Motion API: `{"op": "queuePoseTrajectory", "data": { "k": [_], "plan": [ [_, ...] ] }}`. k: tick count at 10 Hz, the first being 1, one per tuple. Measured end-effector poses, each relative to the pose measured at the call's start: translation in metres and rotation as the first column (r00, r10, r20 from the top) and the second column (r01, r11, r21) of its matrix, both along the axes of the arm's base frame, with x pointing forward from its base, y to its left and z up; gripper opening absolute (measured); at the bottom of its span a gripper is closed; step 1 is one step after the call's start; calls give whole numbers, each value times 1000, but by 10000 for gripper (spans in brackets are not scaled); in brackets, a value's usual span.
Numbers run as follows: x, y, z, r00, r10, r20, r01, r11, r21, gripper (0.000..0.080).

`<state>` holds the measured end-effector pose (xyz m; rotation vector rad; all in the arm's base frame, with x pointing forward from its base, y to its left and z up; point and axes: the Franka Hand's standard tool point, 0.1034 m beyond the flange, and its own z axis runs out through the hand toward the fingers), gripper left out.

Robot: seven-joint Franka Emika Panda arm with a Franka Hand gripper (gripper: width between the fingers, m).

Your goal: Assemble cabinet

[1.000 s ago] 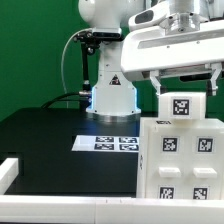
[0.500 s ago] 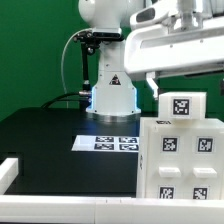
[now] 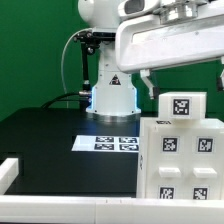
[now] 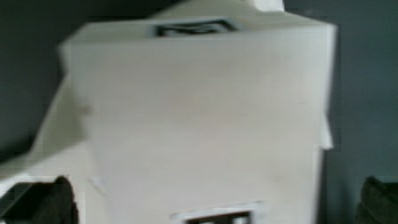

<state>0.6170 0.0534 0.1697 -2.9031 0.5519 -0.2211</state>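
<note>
A: Exterior view, cabinet as landmark: it stands on the black tabletop, boxy, white, tagged panels on front and on the raised piece on top. The marker board lies flat just beside the cabinet, toward the robot base.

B: Gripper?

A: The gripper hangs directly above the cabinet, at its raised top piece. Fingers spread, nothing gripped between them.

B: Wrist view agrees?

A: It looks down on the cabinet, white faces filling the frame, dark fingertips wide to either side. Nothing pinched.

B: Progress?

A: Judged well along: several panels already form a box. Two knobs show on the front and a loose piece lies on top; remaining steps unclear.
</note>
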Motion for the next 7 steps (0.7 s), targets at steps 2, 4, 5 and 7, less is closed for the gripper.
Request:
{"op": "queuePoseTrajectory", "data": {
  "k": [2,4,5,7],
  "plan": [
    [7,-5,-5,999,-24,-28,24,1000,-2,797],
    [9,-5,-6,999,-42,-32,42,999,-3,797],
    [8,-1,-7,998,-50,-32,50,999,-1,797],
    [8,1,-8,997,-69,-35,69,998,2,797]
  ]
}}
